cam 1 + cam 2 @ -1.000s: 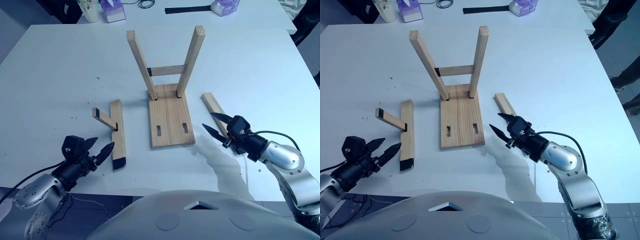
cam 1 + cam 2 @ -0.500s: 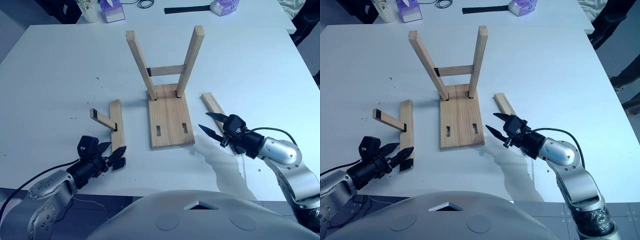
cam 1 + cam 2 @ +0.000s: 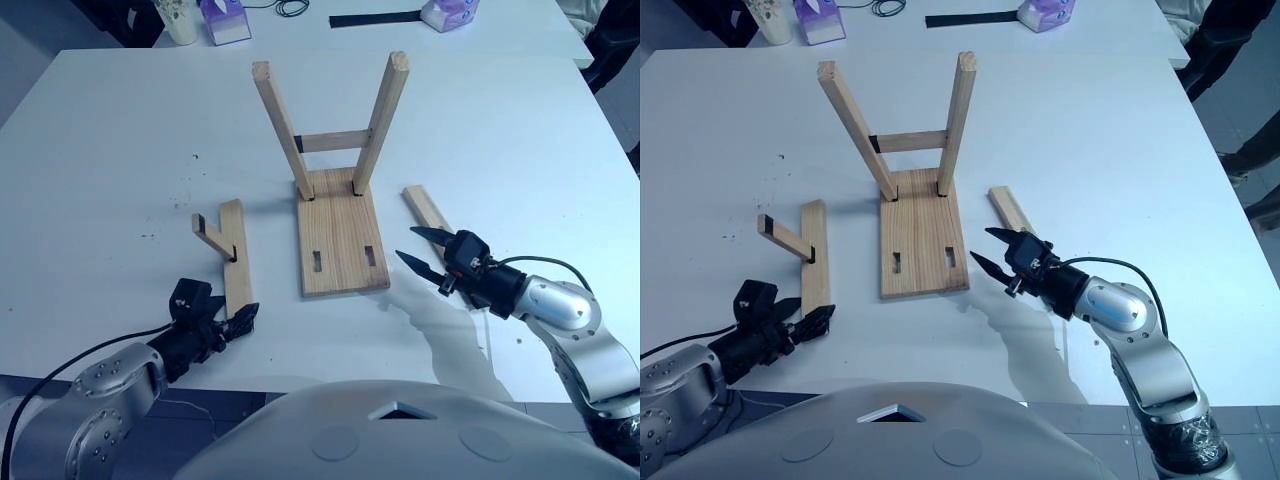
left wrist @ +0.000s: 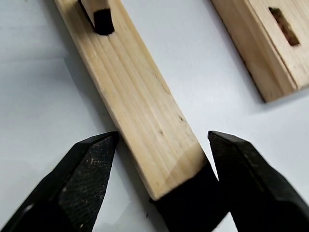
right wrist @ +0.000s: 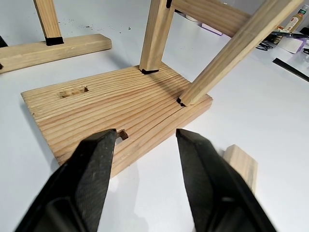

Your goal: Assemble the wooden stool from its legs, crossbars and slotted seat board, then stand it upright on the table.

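The slotted seat board (image 3: 342, 240) lies flat mid-table. Two legs (image 3: 280, 130) (image 3: 382, 120) joined by a crossbar (image 3: 335, 141) stand in its far slots; the two near slots are bare. To its left lies a loose leg (image 3: 234, 262) with a crossbar stub (image 3: 208, 232) sticking out. My left gripper (image 3: 240, 320) is open, its fingers (image 4: 82, 183) straddling that leg's black-tipped near end (image 4: 188, 203). A short loose piece (image 3: 427, 210) lies to the right of the board. My right gripper (image 3: 425, 262) is open, just off the board's near right corner (image 5: 111, 111), holding nothing.
A cup (image 3: 180, 20), two purple boxes (image 3: 226, 20) (image 3: 448, 12) and a black strip (image 3: 372, 18) sit on the far table behind. The near table edge runs right under both arms. Bare white tabletop spreads to the far left and right.
My left gripper moved right and down onto the loose leg's black-tipped end, and that leg shifted slightly. My right gripper edged a little toward the seat board.
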Available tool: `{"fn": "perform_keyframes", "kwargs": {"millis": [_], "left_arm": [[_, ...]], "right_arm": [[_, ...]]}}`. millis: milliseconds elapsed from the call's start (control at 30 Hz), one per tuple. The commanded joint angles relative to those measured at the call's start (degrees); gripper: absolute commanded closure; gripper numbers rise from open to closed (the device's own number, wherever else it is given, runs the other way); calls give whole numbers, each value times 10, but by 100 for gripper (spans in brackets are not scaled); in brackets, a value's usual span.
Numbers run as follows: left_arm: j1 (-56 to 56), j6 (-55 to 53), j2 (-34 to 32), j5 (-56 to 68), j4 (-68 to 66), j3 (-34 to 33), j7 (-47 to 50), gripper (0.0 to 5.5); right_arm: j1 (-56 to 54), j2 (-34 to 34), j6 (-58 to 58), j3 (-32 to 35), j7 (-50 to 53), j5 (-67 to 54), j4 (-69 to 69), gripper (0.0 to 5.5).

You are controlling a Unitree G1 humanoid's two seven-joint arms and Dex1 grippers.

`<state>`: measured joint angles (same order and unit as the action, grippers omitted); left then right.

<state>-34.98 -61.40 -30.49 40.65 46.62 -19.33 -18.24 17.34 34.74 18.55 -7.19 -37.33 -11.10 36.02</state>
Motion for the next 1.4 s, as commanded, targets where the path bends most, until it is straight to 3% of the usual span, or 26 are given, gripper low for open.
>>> {"fn": "perform_keyframes", "kwargs": {"millis": [33, 233, 400, 633, 900, 1167, 1400], "left_arm": [[36, -49, -2, 16, -14, -8, 20, 206], [71, -105, -8, 24, -9, -20, 41, 206], [105, -130, -52, 15, -24, -25, 25, 206], [149, -118, -110, -9, -80, -20, -8, 206], [150, -74, -107, -49, -123, 2, -15, 206], [125, -5, -87, -73, -158, 6, -39, 338], [173, 110, -77, -117, -262, 28, -66, 347]], "right_arm": [[-3, 3, 6, -4, 1, 4, 4, 323], [4, -2, 4, -9, 6, 9, 5, 323], [12, -10, 3, -13, 21, 16, 7, 323], [21, -25, -1, -23, 41, 27, 8, 323], [17, -32, -2, -25, 45, 32, 4, 323], [14, -28, -1, -15, 41, 29, 4, 323], [-5, -25, 1, -8, 34, 24, -5, 323]]}}
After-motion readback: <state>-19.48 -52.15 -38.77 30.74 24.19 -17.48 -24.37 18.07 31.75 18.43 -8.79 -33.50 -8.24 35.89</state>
